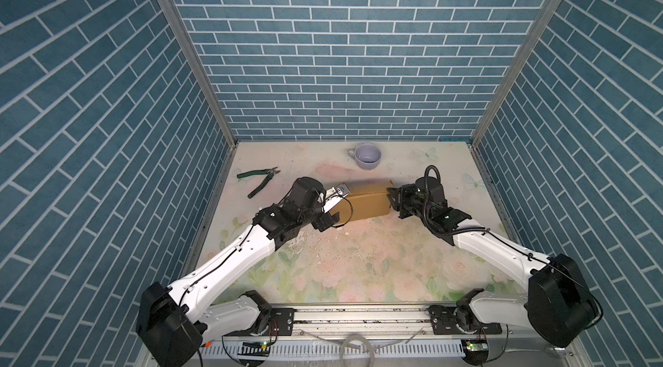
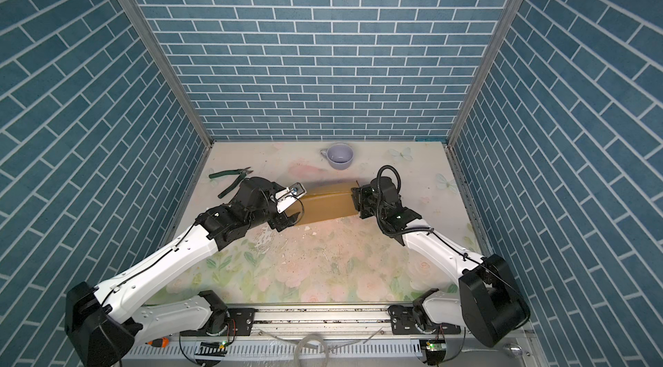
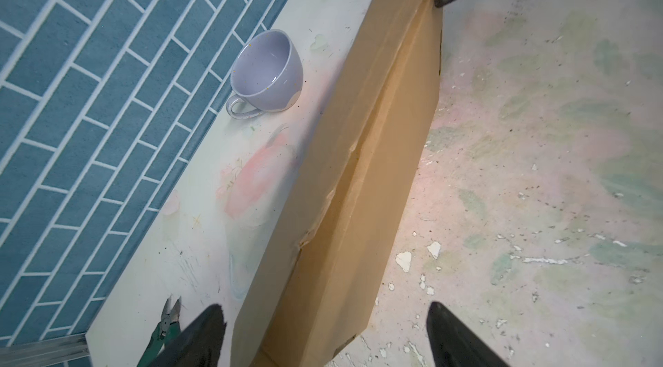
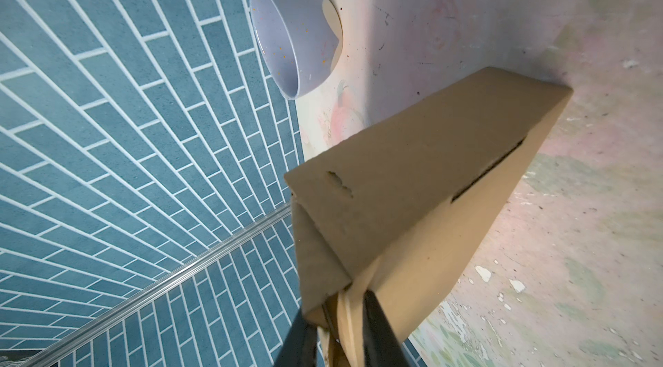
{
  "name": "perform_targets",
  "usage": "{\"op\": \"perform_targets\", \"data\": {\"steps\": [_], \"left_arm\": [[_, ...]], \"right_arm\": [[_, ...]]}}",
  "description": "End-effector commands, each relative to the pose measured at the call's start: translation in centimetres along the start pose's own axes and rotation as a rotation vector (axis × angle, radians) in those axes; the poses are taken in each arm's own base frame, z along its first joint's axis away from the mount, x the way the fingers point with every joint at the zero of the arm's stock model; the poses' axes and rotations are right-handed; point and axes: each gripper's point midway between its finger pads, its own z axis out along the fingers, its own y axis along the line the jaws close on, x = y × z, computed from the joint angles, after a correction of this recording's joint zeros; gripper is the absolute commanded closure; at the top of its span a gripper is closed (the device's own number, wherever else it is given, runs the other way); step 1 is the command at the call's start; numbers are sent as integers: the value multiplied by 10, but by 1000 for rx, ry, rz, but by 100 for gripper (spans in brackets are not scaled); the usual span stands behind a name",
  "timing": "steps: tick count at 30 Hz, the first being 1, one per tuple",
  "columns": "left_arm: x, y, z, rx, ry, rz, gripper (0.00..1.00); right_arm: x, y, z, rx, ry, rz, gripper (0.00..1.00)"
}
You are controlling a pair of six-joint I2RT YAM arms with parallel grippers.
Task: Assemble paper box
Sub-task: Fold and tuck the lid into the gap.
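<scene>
Right gripper [image 4: 337,306]: jaws drawn narrow, pinching layered cardboard at one end of the paper box [image 1: 366,203], a plain brown, shallow rectangular carton of corrugated board. The right wrist view shows several plies between its fingers [image 4: 376,325]. Left gripper [image 3: 323,342]: jaws wide, straddling the opposite end with a gap on both sides, so no grip there. The box spans the stretch between the two grippers, its long faces folded up and closed into a slab. Whether it rests on the floral-printed tabletop [image 1: 341,268] or is held just clear of it, cannot tell. Judgement: main walls formed, most of the work done. Left to do, as it looks: the end at the right gripper reads as loose flaps not tucked in, an open slot shows on the broad face, and the long seam in the left wrist view is creased rather than flush. Beyond the box from both grippers: pale lavender ceramic cup [image 1: 367,156]. Outboard of the left gripper: green-handled cutters [image 1: 258,178]. Both lie apart from the grippers.
</scene>
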Motion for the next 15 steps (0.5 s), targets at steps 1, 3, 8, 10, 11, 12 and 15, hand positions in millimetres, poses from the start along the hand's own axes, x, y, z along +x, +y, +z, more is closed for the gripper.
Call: {"op": "perform_targets", "data": {"steps": [1, 3, 8, 10, 11, 12, 15], "left_arm": [[13, -2, 12, -43, 36, 99, 20], [21, -3, 17, -59, 52, 124, 28], [34, 0, 27, -103, 85, 181, 47], [36, -1, 29, -106, 89, 190, 55], [38, -2, 31, -105, 91, 191, 60], [38, -3, 32, -102, 90, 192, 62], [43, -9, 38, -85, 96, 192, 75]], "right_arm": [[-22, -53, 4, 191, -95, 69, 78], [-22, -53, 5, 192, -95, 70, 78], [-22, -54, 4, 197, -96, 71, 78], [-22, -55, 4, 198, -97, 72, 79], [-22, -54, 4, 197, -97, 74, 79], [-22, -53, 4, 194, -96, 75, 79], [-22, -54, 5, 196, -96, 79, 80]]}}
